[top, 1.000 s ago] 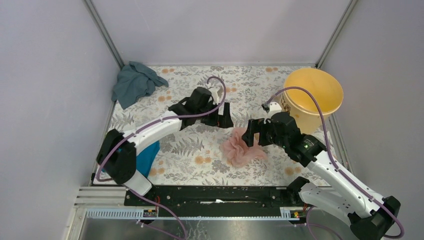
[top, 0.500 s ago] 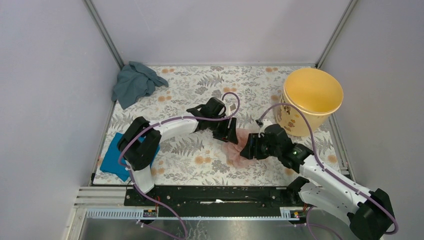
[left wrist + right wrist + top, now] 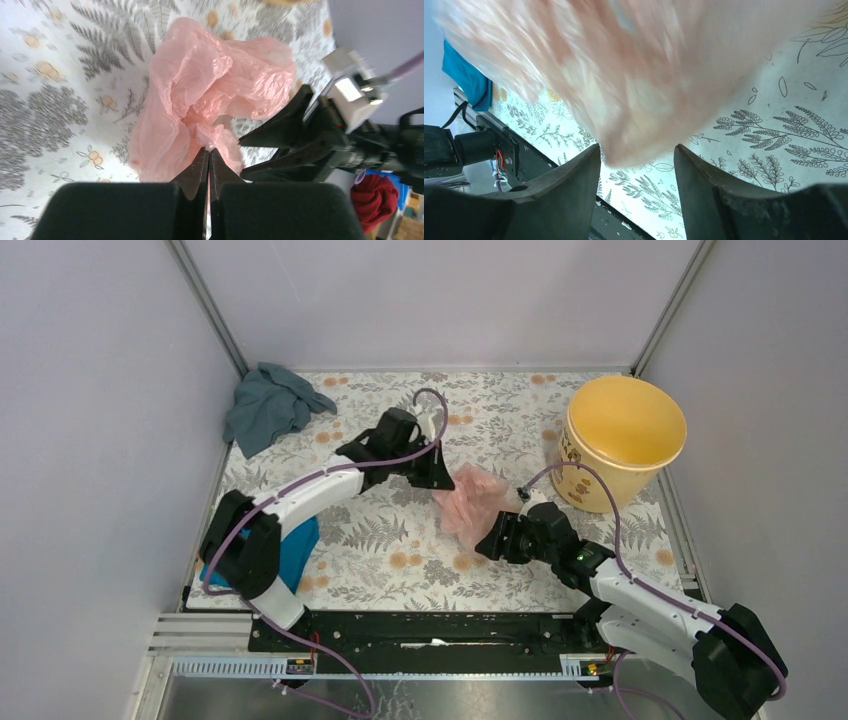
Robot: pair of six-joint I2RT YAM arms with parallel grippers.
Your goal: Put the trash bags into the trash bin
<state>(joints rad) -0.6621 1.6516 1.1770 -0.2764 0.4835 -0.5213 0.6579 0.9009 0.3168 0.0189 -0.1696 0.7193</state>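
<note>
The trash bag (image 3: 472, 502) is a crumpled pale-pink film bundle, raised off the floral table mid-scene. My left gripper (image 3: 441, 480) is shut on its left edge; in the left wrist view the closed tips (image 3: 208, 150) pinch a fold of the bag (image 3: 215, 85). Just below and right of the bag, my right gripper (image 3: 497, 540) is open. In the right wrist view the blurred bag (image 3: 624, 75) hangs over that gripper (image 3: 636, 150), its lower end dipping between the spread fingers. The trash bin (image 3: 590, 485), a yellow-orange bucket, stands at the back right.
A grey-blue cloth (image 3: 268, 405) lies in the back left corner. A bright blue cloth (image 3: 293, 552) lies under the left arm near the front left. Grey walls enclose the table on three sides, and a black rail (image 3: 430, 630) runs along the near edge.
My left gripper shut on the bag and pulled it up and back off the table. My right gripper narrowed, then widened again, and moved toward the near edge, below the bag.
</note>
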